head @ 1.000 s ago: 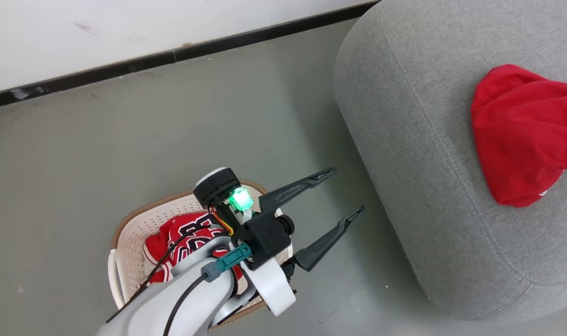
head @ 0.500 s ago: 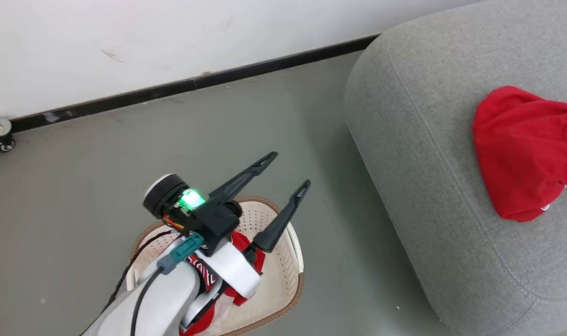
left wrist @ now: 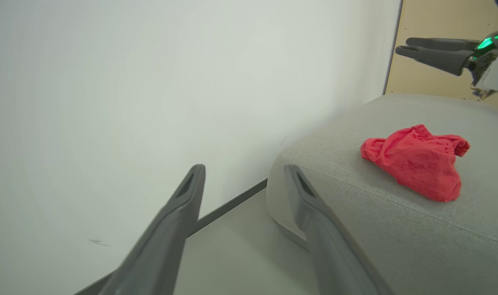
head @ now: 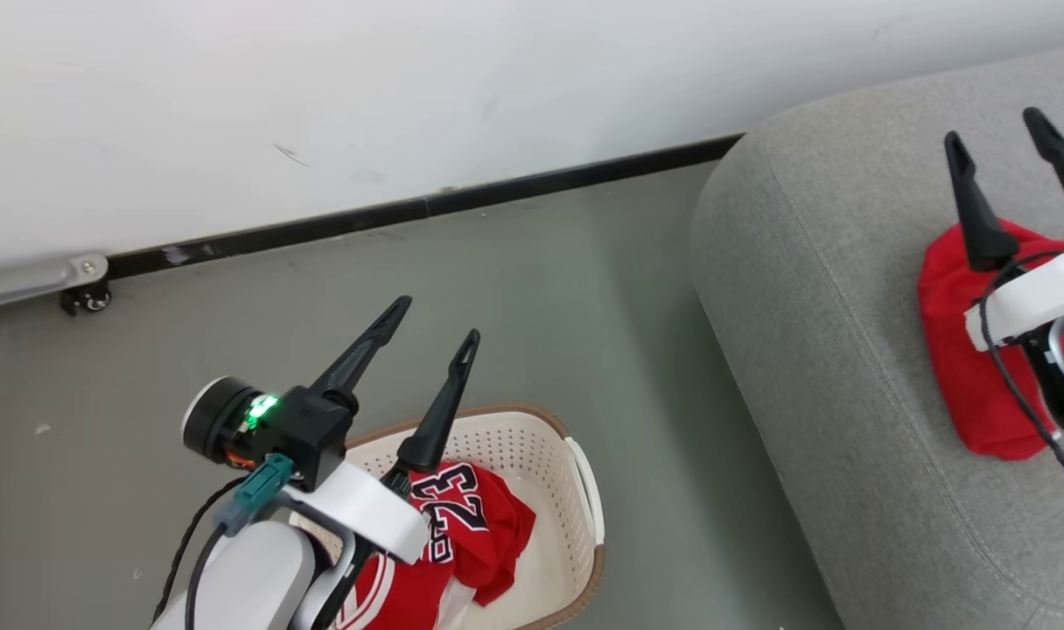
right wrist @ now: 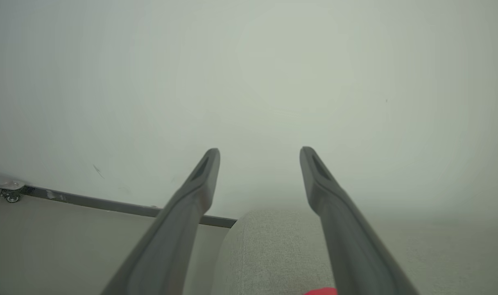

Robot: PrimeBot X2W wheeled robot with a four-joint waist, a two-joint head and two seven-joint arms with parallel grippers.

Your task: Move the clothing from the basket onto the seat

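Head view. Grey floor (head: 541,289) meeting a white wall (head: 409,87) at a black skirting (head: 427,208); small caster (head: 86,297) at far left. On the right, the seat (head: 812,289), with the plain red garment (head: 956,367) lying on top. At bottom centre, the basket (head: 541,455), the jersey (head: 488,534) crumpled inside, "23" face up. Above the basket's left part, the left gripper (head: 437,318): jaws spread wide, nothing between them, fingers aimed up toward the wall. Over the seat and the plain garment, the right gripper (head: 992,126), likewise spread and empty.

Relation that matters: jersey below and behind the left fingertips, back toward the wrist, not ahead of them. Long axis of the heap probably lower left to upper right, but partly hidden under the forearm. Left arm plainly the nearer; right arm well apart from the basket, across the floor gap.

Left wrist view. Mostly wall (left wrist: 150,82). Left gripper (left wrist: 245,168) wide apart, pointing at the wall and the seat (left wrist: 355,205), not down at the basket. Plain red garment (left wrist: 417,164) on the seat top; right gripper (left wrist: 404,45) at upper right before a tan panel (left wrist: 429,78).

Right wrist view. Wall, skirting (right wrist: 109,207), caster (right wrist: 11,197). Right gripper (right wrist: 260,150) wide and empty, the seat's rounded end (right wrist: 273,246) below. Sliver of red (right wrist: 320,291) at the bottom edge, presumably the plain garment.

Judged half done: one piece on the seat, the jersey yet to go. Next move likely for the left arm: pitch the fingers down and back into the basket.
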